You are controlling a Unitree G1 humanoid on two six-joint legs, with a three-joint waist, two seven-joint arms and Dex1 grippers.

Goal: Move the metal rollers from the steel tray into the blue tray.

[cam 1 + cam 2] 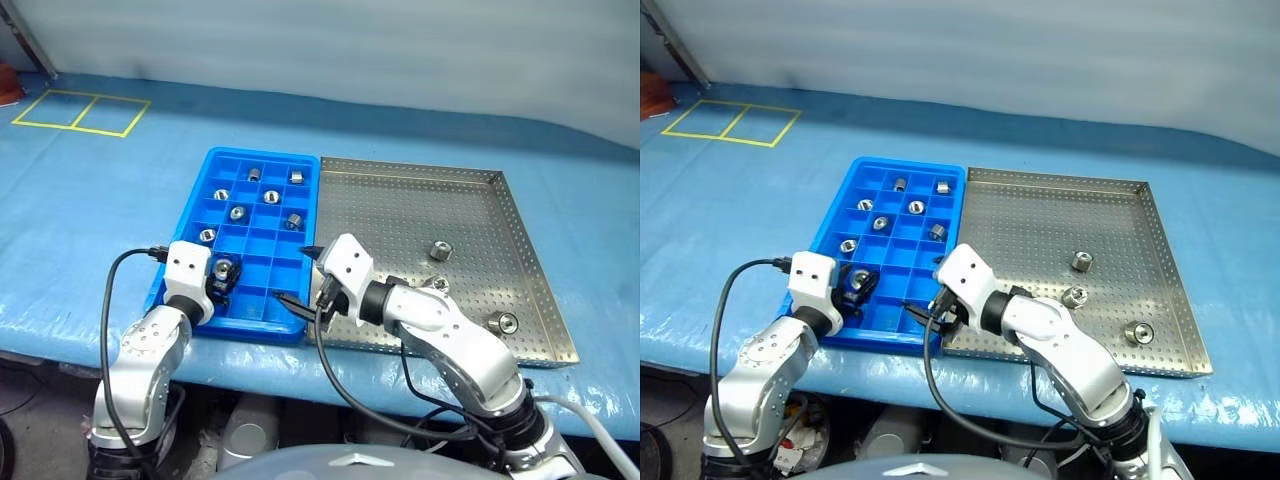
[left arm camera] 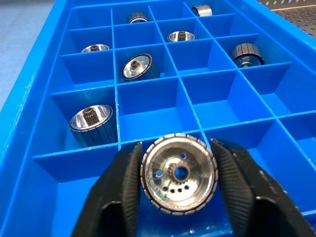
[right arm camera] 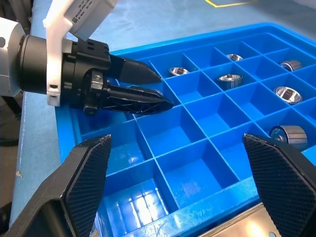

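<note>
The blue tray (image 1: 300, 250) lies left of the steel tray (image 1: 400, 210) on the blue-covered table. Several metal rollers (image 1: 271, 196) sit in its far compartments. Three more rollers (image 1: 440, 249) (image 1: 437, 285) (image 1: 507, 322) rest on the steel tray's right half. My left gripper (image 1: 224, 276) reaches into a near-left compartment; a roller (image 2: 178, 174) sits between its fingers (image 2: 123, 192), which stand slightly apart beside it. My right gripper (image 1: 298, 274) hovers wide open and empty over the blue tray's near right corner, and my right wrist view shows my left gripper (image 3: 163, 94) across the compartments.
Yellow tape squares (image 1: 80, 110) mark the table cover at the far left. A dark red object (image 1: 8, 85) sits at the far left edge. Black cables (image 1: 112, 300) loop from both wrists past the table's front edge.
</note>
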